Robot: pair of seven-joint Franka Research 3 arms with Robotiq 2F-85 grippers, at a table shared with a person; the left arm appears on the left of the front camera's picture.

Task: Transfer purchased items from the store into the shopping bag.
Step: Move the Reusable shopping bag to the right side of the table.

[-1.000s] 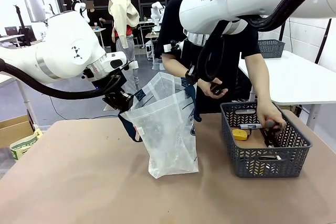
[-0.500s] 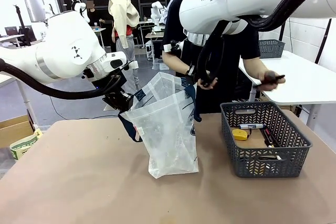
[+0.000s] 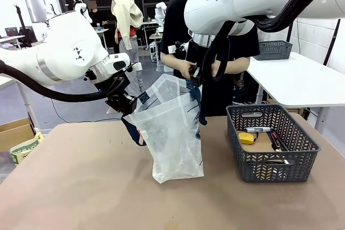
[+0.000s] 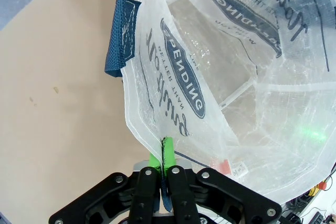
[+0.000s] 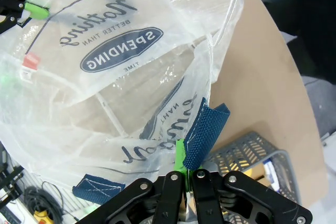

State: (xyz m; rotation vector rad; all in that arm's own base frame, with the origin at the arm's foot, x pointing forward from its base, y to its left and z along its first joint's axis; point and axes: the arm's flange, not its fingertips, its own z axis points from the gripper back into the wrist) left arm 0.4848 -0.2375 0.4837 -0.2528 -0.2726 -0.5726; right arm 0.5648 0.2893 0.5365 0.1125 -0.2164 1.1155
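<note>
The shopping bag (image 3: 171, 130) stands on the brown table, its mouth held wide between my two grippers. At its left rim, my left gripper (image 3: 125, 106) is shut on the bag (image 4: 220, 77), at a navy handle (image 4: 119, 38). My right gripper (image 3: 197, 83) is shut on the right rim of the bag (image 5: 121, 77), beside a navy handle (image 5: 207, 132). The store, a dark grey basket (image 3: 257, 172), sits to the right with a yellow item (image 3: 247, 138) and pen-like items (image 3: 259, 130) inside. The person's hands (image 3: 186, 69) are together behind the bag, partly behind my right arm.
A white table (image 3: 302, 82) with another grey basket (image 3: 275, 49) stands at the far right. A cardboard box (image 3: 15, 132) sits on the floor at the left. The basket (image 5: 247, 153) lies close to the bag's right side.
The person's hand lifted a dark item out of the basket and swung it left; both hands are now behind the bag. My grippers have not moved.
</note>
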